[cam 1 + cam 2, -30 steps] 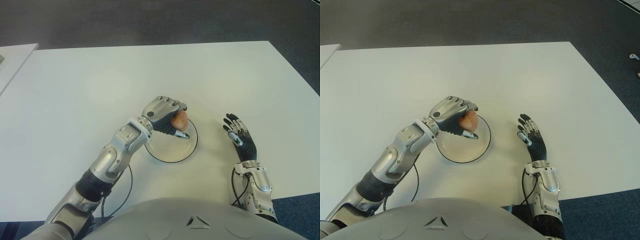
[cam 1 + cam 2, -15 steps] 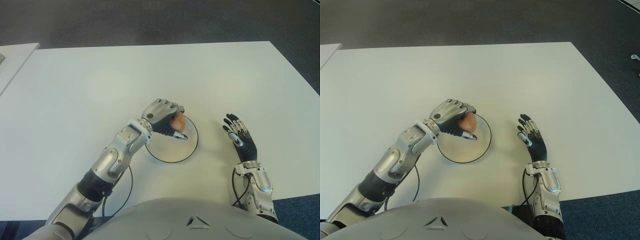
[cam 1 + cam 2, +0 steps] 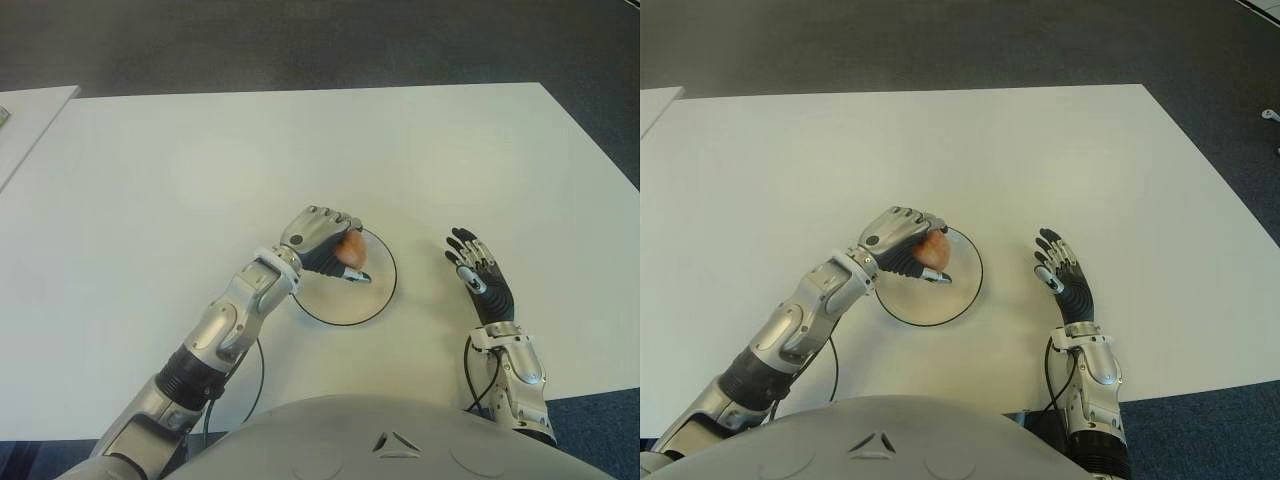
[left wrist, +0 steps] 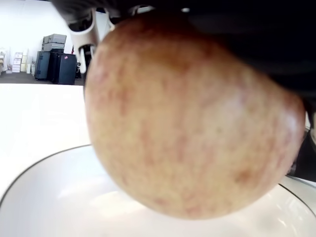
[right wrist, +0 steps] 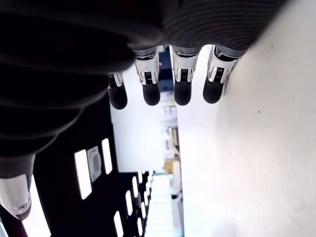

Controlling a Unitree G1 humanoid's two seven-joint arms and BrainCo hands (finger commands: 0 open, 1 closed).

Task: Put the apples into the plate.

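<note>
A reddish-yellow apple [image 3: 350, 247] is held in my left hand [image 3: 326, 243], whose fingers curl over it above the left part of the white, dark-rimmed plate [image 3: 378, 297]. In the left wrist view the apple [image 4: 187, 118] fills the picture just above the plate [image 4: 44, 202]. My right hand [image 3: 478, 272] shows to the right of the plate with fingers spread and nothing in it.
The white table [image 3: 200, 160] stretches all around the plate. A second white surface [image 3: 25, 115] stands at the far left. Dark carpet floor [image 3: 320, 40] lies beyond the far edge. A black cable [image 3: 255, 385] loops under my left forearm.
My left hand has drawn slightly left and down with the apple, nearer the plate. The right hand has not moved.
</note>
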